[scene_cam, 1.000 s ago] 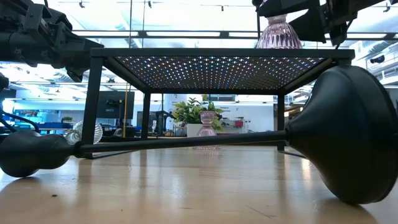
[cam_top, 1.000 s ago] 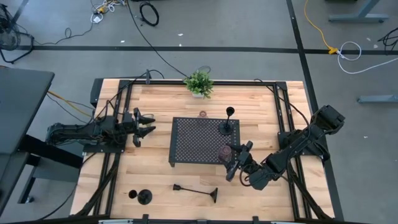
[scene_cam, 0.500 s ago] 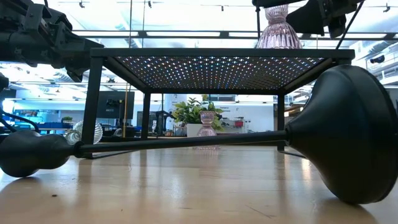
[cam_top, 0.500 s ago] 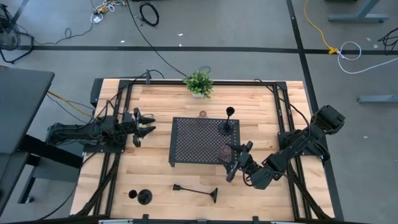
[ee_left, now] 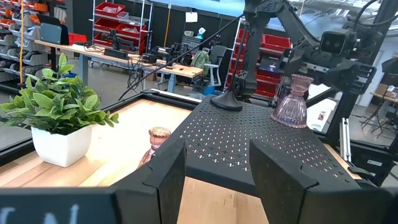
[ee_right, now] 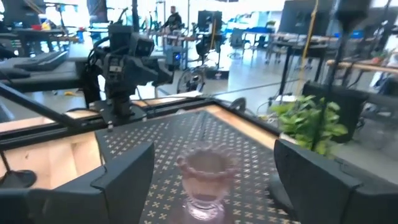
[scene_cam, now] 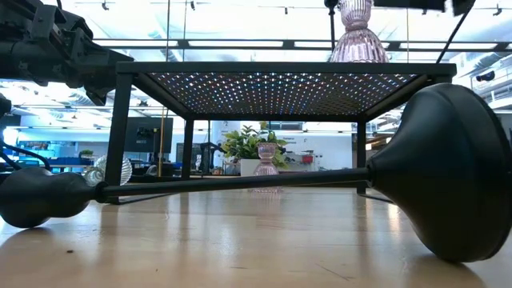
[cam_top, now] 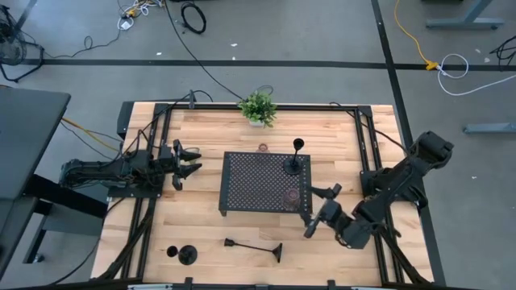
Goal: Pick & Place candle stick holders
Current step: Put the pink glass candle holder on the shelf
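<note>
The right claw [cam_top: 321,213] hangs just off the near right corner of the black tray [cam_top: 242,181], its fingers spread wide apart and holding nothing. Straight ahead of it, close to that same corner, a pink glass holder [cam_top: 292,196] stands upright on the tray. From the right wrist view the glass sits centred between the two dark fingers but clear of both, so the grip is off.

Farther along the tray from the right claw, by the far right corner, a black stemmed holder [cam_top: 296,159] stands upright. Past the tray's far edge, on the bare worktop [cam_top: 339,137], sits a second small pink glass holder [cam_top: 263,148], near the potted plant [cam_top: 258,107]. On the near side, to the right claw's left, a long black holder [cam_top: 256,246] lies tipped on its side, and beyond it a shorter black holder [cam_top: 183,254] rests near the worktop's front edge.

The left claw [cam_top: 187,162] waits beyond the tray's left edge, fingers apart and empty.

The main risk, as I judge it, is the pink glass. It stands near the tray's corner, and the right claw's fingers flank it closely, so a sideways swing could clip it and send it over the edge. The toppled long holder is another worry: its round stem may roll if it is pinched off centre.
</note>
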Action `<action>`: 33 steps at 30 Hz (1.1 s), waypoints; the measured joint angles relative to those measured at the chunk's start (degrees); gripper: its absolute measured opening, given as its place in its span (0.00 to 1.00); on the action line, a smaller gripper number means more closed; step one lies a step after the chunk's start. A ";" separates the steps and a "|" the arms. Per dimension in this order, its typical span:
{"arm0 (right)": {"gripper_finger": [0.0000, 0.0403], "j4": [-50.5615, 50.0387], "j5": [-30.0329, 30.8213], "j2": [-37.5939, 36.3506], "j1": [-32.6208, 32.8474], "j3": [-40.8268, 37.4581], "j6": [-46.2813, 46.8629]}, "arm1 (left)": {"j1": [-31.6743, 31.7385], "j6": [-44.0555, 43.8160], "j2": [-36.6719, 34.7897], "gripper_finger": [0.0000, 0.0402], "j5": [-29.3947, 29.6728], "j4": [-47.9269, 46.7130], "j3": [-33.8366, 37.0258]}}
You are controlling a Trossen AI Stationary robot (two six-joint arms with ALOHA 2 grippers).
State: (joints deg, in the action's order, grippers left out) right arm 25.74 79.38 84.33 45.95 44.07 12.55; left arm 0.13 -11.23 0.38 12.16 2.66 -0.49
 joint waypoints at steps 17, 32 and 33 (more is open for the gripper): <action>0.81 -5.53 10.62 -1.41 5.77 0.00 2.49 | 0.01 -0.16 0.00 0.45 -0.17 0.02 0.00; 0.71 -50.37 3.53 -12.82 -2.31 0.07 40.76 | 0.01 -0.16 -0.01 0.45 -0.85 0.02 -0.02; 0.71 -52.48 2.28 -13.35 -3.31 0.07 42.24 | 0.00 -0.16 0.00 0.45 -0.85 0.02 -0.02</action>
State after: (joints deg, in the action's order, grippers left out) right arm -26.75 81.66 70.97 42.64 44.14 54.78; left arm 0.13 -11.40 0.37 11.31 2.68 -0.51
